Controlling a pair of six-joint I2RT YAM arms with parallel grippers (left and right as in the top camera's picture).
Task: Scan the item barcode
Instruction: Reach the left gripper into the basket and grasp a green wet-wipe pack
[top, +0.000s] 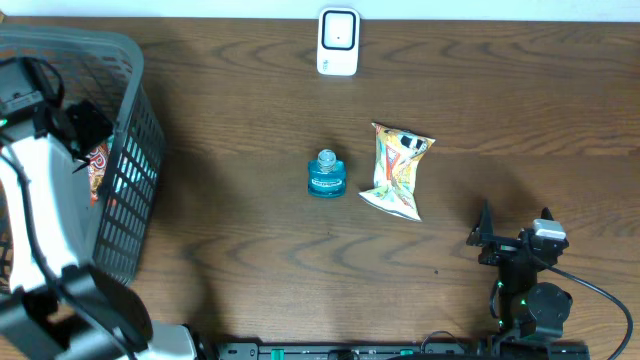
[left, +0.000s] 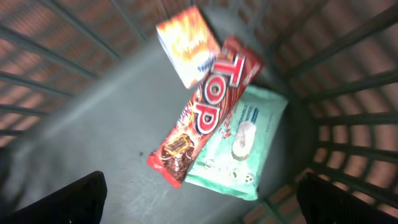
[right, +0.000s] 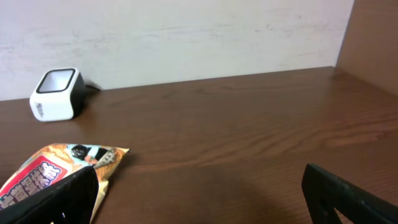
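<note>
Left fingers (left: 68, 199) apart, three packets (left: 208, 118) in basket (left: 348, 93), one bottle (top: 326, 175)

basket (top: 138, 120) walls close, perhaps tight, around left pincer (left: 202, 202), open table (top: 230, 260) beside bottle (top: 326, 174), bag (top: 398, 170)

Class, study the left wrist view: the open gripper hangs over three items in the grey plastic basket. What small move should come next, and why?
Probably lower the left gripper onto the red TOP snack bar: it lies uppermost, over the pale green soft pack, and the open jaws hold nothing yet to show the white scanner.
</note>
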